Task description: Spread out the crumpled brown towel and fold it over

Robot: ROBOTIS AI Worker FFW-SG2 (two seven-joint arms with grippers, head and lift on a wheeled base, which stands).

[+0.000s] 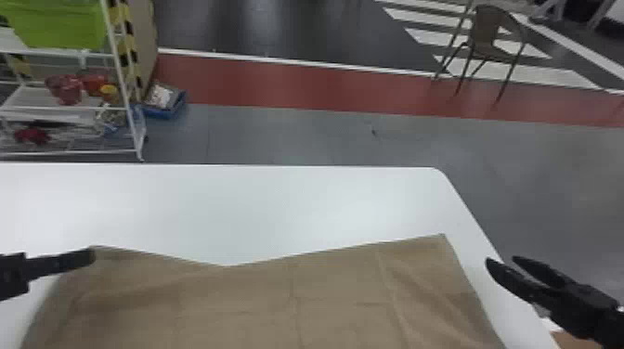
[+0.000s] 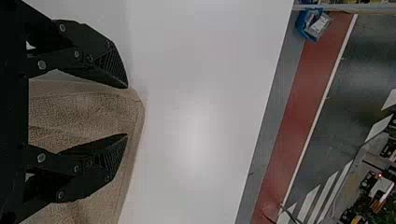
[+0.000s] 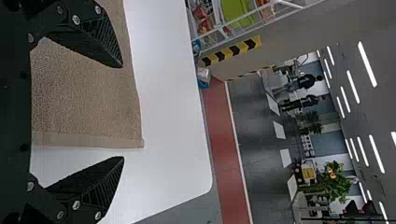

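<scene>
Near right hand (image 1: 502,260), brown towel (image 1: 297,301)

Black metal-look left pincer (image 1: 90,256), two-fingered; black right pincer (image 1: 501,260), of matching pattern. Flat black fingers (image 3: 88,42), wedge-shaped, tapering, finely ridged on their gripping faces. Jointed black link bars (image 2: 58,61), studded with round silver-grey screw heads (image 2: 41,64). Broad black mounting plate (image 3: 16,107), straight-edged, marked with small dark round spots.

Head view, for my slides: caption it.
Brown fabric towel spread on a white table, black left pincer at its far-left corner, open black right pincer to its right.
</scene>
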